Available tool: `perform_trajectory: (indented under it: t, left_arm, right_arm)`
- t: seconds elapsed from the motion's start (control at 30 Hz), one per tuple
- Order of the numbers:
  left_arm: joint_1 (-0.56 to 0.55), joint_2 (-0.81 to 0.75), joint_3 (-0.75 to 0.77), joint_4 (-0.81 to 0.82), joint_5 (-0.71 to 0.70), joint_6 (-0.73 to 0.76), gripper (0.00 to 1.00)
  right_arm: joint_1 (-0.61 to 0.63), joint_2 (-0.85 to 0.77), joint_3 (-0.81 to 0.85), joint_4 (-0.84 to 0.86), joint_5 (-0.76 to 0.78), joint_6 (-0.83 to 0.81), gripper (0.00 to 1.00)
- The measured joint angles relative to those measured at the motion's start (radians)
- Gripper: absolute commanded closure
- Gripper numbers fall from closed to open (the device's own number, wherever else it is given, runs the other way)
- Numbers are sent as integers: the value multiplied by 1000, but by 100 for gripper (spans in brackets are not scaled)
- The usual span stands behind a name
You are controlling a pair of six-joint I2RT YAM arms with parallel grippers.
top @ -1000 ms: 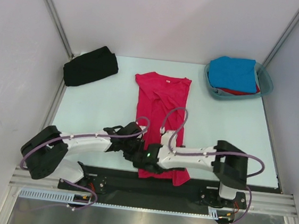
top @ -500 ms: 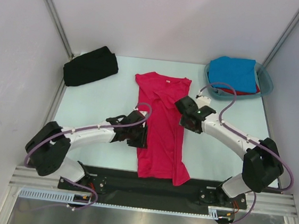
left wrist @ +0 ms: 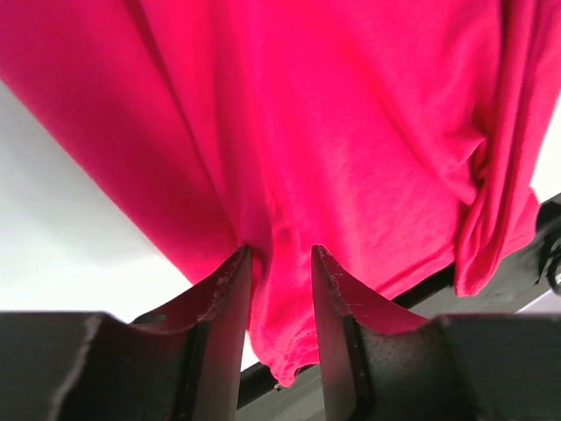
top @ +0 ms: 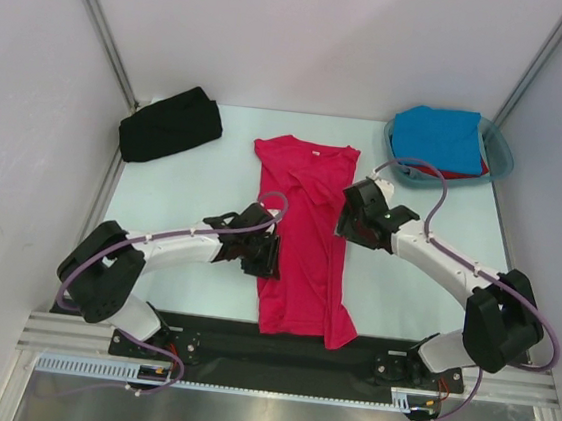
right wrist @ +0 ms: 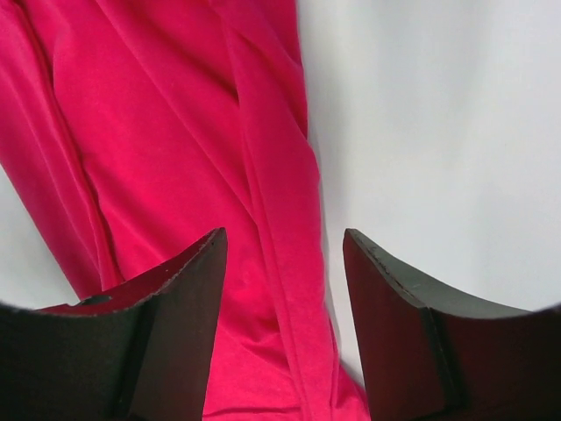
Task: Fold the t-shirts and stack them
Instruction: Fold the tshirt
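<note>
Pale table [top: 180, 210] between white walls: the arms have split to flank the pink shirt.

The crimson-pink t-shirt [top: 303, 243] lies lengthwise down the table's middle, collar far, hem at the near edge, its sides already folded in to a narrow strip. The black t-shirt [top: 169, 125] sits folded at the far left, and the blue t-shirt [top: 438, 137] waits in the teal tub [top: 503, 158]. A second ago both arms crowded the hem; the right arm has since swung up to the strip's right edge. The right gripper [top: 349, 218] is spread across that edge, gripping nothing. The left gripper [top: 264, 254] straddles the left edge with its jaws narrowly apart, and I see no firm pinch. This looks like the set-up for the crosswise fold, which is not yet begun.
</note>
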Motion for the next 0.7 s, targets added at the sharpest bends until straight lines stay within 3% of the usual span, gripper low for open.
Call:
perform_trajectory:
  t: [0.1,0.2,0.23,0.27,0.5,0.7]
  left_arm:
    - [0,0,-20,3,14,-7,67]
    - [0,0,-25,3,19,-13,81]
    - [0,1,-25,5,19,-15,94]
    - [0,2,-25,6,19,-21,100]
    - [-2,6,-14,6,26,-19,100]
    - [-16,50,88,8,80,-13,100]
  right_arm:
    - [0,-22,-16,-3,-3,-3,39]
    - [0,-47,-21,-8,-2,-3,39]
    - [0,-57,-21,-8,-2,-3,40]
    - [0,-66,-21,-8,-1,-3,40]
    - [0,-89,-28,-10,7,-3,40]
    - [0,-88,-43,-11,8,-3,40]
